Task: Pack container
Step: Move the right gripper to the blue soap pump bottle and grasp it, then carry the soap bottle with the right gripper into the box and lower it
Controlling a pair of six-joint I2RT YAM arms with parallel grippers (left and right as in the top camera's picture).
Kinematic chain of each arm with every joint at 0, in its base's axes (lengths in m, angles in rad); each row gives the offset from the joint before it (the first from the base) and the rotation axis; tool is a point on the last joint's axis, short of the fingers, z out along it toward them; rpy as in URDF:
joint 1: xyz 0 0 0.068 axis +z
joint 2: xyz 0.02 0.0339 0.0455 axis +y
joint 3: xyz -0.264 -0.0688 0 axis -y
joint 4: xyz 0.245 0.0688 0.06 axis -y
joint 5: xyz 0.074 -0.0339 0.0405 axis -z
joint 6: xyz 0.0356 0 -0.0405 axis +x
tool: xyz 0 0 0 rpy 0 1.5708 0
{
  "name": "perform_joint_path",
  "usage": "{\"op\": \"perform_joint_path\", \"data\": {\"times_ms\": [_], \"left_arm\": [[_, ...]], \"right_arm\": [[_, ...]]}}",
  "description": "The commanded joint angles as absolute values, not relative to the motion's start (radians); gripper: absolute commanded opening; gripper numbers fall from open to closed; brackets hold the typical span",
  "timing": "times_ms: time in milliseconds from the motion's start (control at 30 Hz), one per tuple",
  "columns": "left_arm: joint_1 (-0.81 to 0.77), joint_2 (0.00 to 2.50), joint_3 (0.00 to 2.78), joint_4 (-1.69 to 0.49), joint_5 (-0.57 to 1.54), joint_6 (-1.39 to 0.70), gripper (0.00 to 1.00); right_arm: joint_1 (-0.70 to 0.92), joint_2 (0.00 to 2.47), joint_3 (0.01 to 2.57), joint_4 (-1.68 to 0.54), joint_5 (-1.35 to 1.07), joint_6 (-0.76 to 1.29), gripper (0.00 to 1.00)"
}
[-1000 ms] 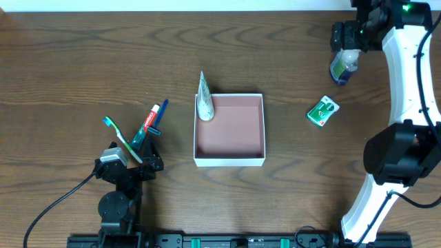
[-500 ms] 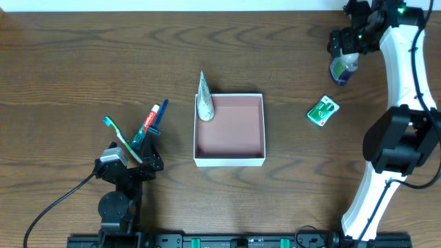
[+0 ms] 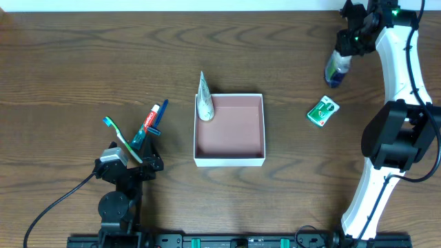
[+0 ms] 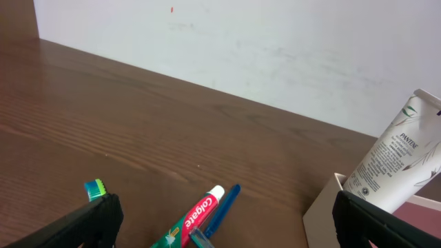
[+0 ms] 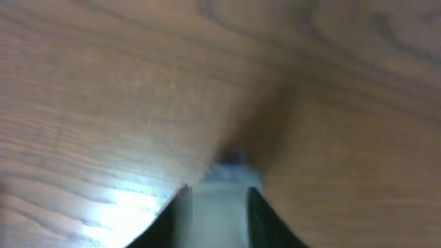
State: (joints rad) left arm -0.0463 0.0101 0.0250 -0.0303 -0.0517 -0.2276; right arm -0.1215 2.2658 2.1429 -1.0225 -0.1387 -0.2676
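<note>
The container (image 3: 229,162), a square white box with a pinkish-brown inside, sits mid-table, and its near wall (image 4: 320,215) shows in the left wrist view. A white Pantene tube (image 3: 204,98) leans in its far-left corner. At the far right my right gripper (image 3: 346,47) is shut on a small blue-and-clear bottle (image 3: 335,69), which the right wrist view shows as a pale blur (image 5: 219,207) between the dark fingers. My left gripper (image 3: 134,160) stands open well above the table at the left. A toothbrush (image 3: 122,140), a Colgate toothpaste tube (image 3: 149,120) and a blue razor (image 3: 159,117) lie just ahead of it.
A green packet (image 3: 322,111) lies flat on the table below the held bottle, right of the container. The right arm's white links (image 3: 403,83) run down the right edge. A black cable (image 3: 58,203) trails from the left arm's wrist.
My right gripper has closed on the small bottle, and the bottle now tilts a little further left. The left arm and the other items have not moved.
</note>
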Motion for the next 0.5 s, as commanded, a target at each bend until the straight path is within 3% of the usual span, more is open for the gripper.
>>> {"op": "perform_joint_path", "data": {"times_ms": [0,200,467], "left_arm": [[-0.041,0.004,0.004,-0.067,-0.063,-0.21,0.98],[-0.041,0.004,0.004,-0.067,-0.063,-0.21,0.98],[-0.041,0.004,0.004,-0.067,-0.063,-0.21,0.98]], "right_arm": [[-0.124,2.276,2.138,-1.037,-0.131,-0.251,0.14],[-0.118,2.267,2.139,-1.036,-0.131,-0.223,0.04],[-0.062,2.133,2.14,-1.051,-0.15,-0.214,0.04]]}}
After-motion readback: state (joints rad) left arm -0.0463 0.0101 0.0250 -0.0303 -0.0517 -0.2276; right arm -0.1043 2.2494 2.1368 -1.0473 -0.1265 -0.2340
